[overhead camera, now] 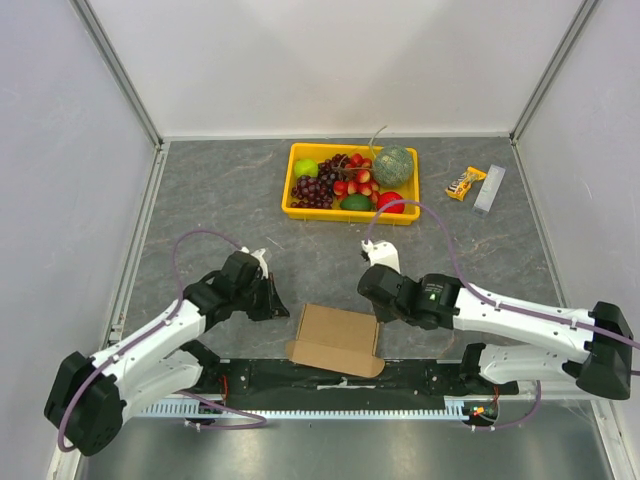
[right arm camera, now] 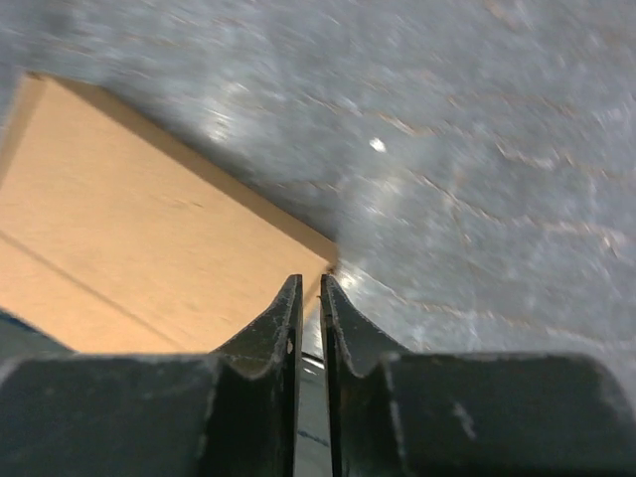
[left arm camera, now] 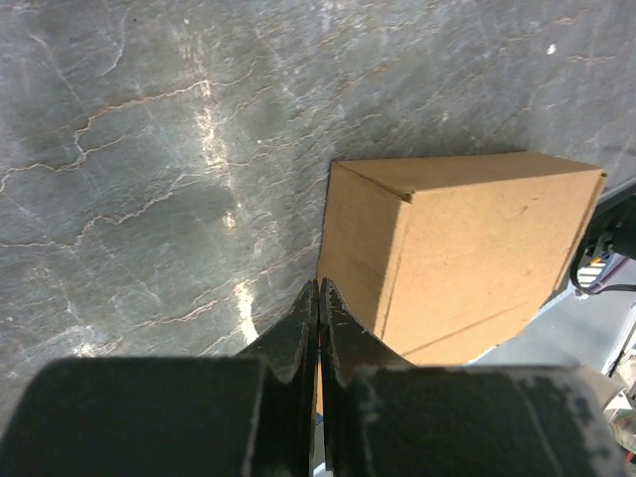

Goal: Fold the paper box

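Two sets of jaws flanking the paper box [overhead camera: 335,338], left jaws pressed together, right jaws barely parted, both empty

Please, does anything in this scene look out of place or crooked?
Yes. The paper box lies askew at the near edge of the table, partly over the black rail between the arm bases, and a rounded flap sticks out at its near right corner.

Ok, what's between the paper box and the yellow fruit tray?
Mostly bare table, seen in the top view. Only the right gripper intrudes, by the far right corner of the paper box.
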Controlling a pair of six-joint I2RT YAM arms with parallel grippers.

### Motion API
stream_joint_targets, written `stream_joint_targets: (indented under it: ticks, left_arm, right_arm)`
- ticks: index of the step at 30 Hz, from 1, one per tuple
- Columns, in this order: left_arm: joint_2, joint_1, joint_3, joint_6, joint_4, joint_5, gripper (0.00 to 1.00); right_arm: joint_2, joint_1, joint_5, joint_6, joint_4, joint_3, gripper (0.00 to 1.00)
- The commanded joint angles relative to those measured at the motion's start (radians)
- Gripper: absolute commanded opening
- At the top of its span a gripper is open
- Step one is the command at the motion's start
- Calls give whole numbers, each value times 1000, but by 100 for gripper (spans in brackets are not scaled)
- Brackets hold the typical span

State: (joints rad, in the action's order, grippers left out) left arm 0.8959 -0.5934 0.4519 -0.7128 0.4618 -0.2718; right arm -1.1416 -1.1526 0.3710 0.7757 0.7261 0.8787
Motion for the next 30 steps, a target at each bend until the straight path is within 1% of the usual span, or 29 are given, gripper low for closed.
stream_joint_targets:
  ticks: [1, 3, 6, 11, 16, 19, 25, 30]
  left_arm:
    - [64, -9, 48, 36, -25, -14, 4]
    - [95, -19, 60, 52, -25, -12, 2]
    - [135, -45, 70, 67, -32, -12, 2]
    - [175, -111, 79, 59, -67, -9, 2]
    - [204, -147, 77, 46, -80, 0, 2]
    - [206, -167, 74, 39, -78, 11, 2]
    - [215, -172, 73, 30, -91, 20, 2]
    - [259, -172, 105, 33, -92, 63, 2]
  right_arm:
    - [2, 1, 82, 177, 208, -58, 15]
    - [11, 1, 45, 206, 179, -111, 9]
    - [34, 1, -15, 229, 93, -193, 6]
    - [29, 1, -148, 255, -46, -267, 5]
    - [37, 1, -219, 264, -164, -297, 5]
    - [46, 1, -224, 267, -206, -300, 4]
    - [5, 7, -198, 255, -215, -281, 4]
    - [-30, 54, -170, 205, -229, -258, 2]
